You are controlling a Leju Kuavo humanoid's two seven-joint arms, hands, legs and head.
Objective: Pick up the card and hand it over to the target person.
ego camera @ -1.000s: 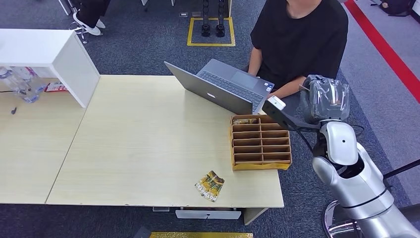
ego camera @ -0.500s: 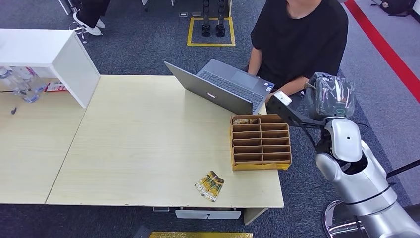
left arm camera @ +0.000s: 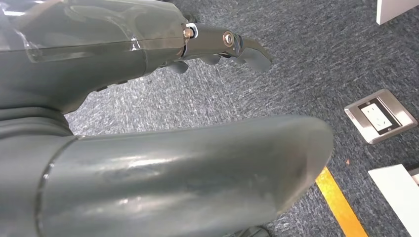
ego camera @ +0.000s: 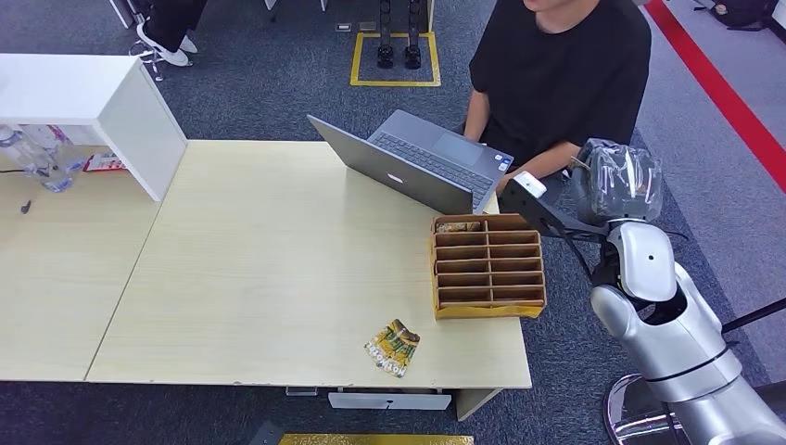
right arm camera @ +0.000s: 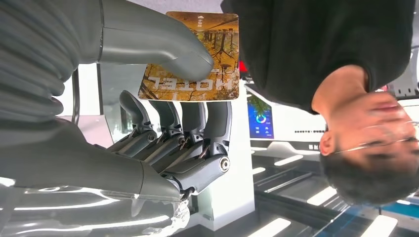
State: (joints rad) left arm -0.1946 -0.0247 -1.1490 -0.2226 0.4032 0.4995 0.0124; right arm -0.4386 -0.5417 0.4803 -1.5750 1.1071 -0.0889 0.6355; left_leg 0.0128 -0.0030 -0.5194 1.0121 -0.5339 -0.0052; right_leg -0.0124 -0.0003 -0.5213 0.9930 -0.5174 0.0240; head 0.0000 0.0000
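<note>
Right hand [right arm camera: 163, 123]: thumb pinning the card [right arm camera: 195, 57] against its fingers, raised toward the person [ego camera: 556, 74].
Left hand [left arm camera: 148, 123]: hanging over carpet, fingers apart, holding nothing.
Far left of right hand: white shelf [ego camera: 83, 102], bottle [ego camera: 32, 158].
Left: wooden table [ego camera: 259, 269], loose card [ego camera: 392, 348], laptop [ego camera: 408, 162].
Just left, below: compartment box [ego camera: 487, 267].
Floor: grey carpet [ego camera: 259, 83].

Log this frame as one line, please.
phase: handover | right hand: holds card, raised toward person | left hand: hanging, empty
</note>
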